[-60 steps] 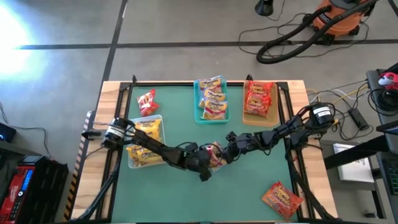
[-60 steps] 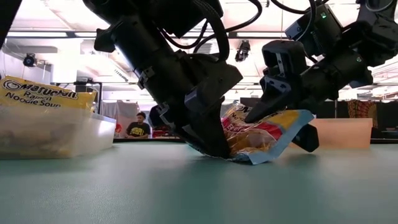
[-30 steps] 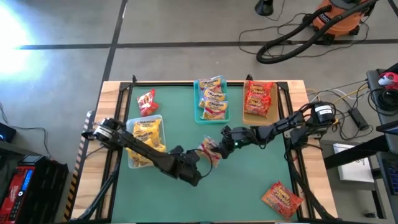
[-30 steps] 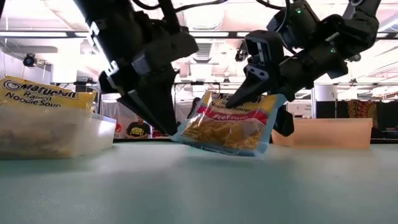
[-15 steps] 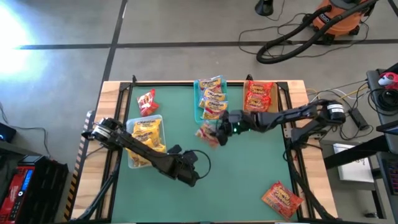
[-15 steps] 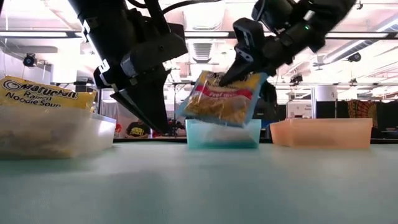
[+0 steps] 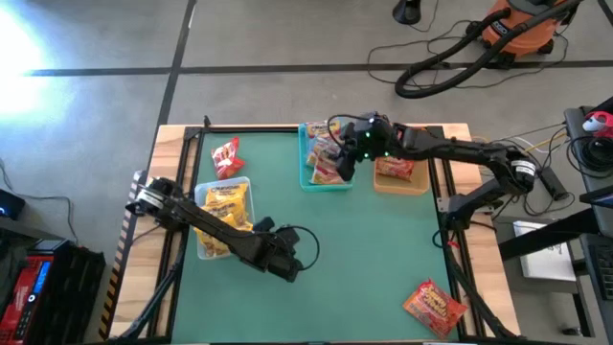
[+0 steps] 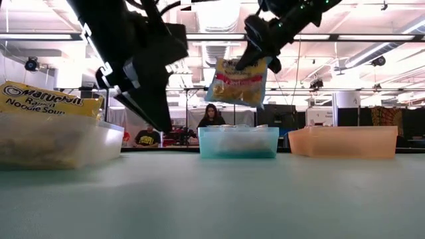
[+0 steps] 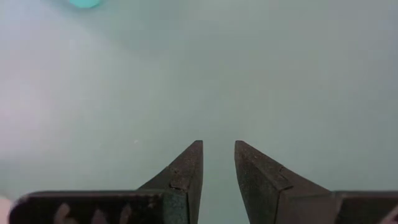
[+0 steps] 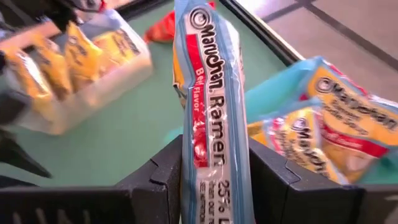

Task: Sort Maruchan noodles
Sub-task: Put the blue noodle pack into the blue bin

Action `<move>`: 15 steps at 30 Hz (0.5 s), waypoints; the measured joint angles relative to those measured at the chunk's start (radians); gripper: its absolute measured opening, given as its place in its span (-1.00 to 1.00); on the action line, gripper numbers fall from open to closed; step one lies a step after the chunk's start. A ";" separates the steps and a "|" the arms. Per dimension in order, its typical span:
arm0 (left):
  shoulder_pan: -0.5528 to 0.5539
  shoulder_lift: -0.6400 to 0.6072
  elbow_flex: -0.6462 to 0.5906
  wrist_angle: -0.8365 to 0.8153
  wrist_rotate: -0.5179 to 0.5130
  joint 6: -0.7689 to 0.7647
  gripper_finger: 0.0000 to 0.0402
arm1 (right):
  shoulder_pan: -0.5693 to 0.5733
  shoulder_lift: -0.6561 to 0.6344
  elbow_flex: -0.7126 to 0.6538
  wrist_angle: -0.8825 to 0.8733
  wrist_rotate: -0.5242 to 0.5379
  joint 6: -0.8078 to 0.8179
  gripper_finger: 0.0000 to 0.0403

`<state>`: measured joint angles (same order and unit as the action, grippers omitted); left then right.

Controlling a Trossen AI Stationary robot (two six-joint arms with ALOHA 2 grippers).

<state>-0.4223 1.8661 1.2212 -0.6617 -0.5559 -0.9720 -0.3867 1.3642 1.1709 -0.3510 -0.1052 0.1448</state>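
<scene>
1. crinkly plastic beef packet is pinched between right gripper fingers, hanging over teal tray.
2. lower it w/in the walls before letting go.
3. left gripper idles mid-table, fingers slightly apart, holding nothing.

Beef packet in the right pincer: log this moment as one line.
right pincer: shut on beef packet, above teal tray | left pincer: slightly open, empty, over mat | loose: red packets

We see a robotics lab: a green worktop on bare concrete, an orange shop vacuum at two o'clock, cables, ceiling strip lights, people seated at distant desks.
</scene>
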 joint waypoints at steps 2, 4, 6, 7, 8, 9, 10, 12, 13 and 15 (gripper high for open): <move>0.003 -0.017 -0.020 -0.001 -0.005 -0.024 -0.62 | -0.022 0.015 0.000 -0.015 -0.004 -0.035 -0.37; 0.007 -0.019 -0.030 0.000 -0.008 -0.045 -0.62 | -0.041 0.033 -0.013 -0.010 -0.008 -0.057 -0.37; 0.015 -0.021 -0.034 0.009 -0.016 -0.068 -0.62 | -0.055 0.056 -0.031 -0.011 -0.008 -0.074 -0.37; 0.020 -0.021 -0.035 0.018 -0.020 -0.074 -0.62 | -0.059 0.069 -0.042 -0.010 -0.008 -0.079 -0.37; 0.026 -0.022 -0.039 0.032 -0.022 -0.076 -0.62 | -0.062 0.082 -0.053 -0.011 -0.011 -0.079 -0.37; 0.032 -0.020 -0.040 0.041 -0.022 -0.076 -0.62 | -0.063 0.094 -0.063 -0.010 -0.026 -0.079 -0.37; 0.036 -0.020 -0.040 0.045 -0.022 -0.074 -0.62 | -0.063 0.104 -0.073 -0.006 -0.052 -0.083 -0.37; 0.044 -0.020 -0.041 0.061 -0.023 -0.066 -0.62 | -0.061 0.121 -0.086 0.006 -0.107 -0.097 -0.37; 0.047 -0.020 -0.041 0.068 -0.022 -0.061 -0.62 | -0.061 0.128 -0.092 0.013 -0.121 -0.106 -0.37; 0.051 -0.020 -0.042 0.071 -0.022 -0.059 -0.62 | -0.058 0.144 -0.097 0.017 -0.124 -0.128 -0.37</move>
<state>-0.3717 1.8465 1.1793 -0.5907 -0.5780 -1.0306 -0.4450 1.5083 1.0737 -0.3336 -0.2289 0.0164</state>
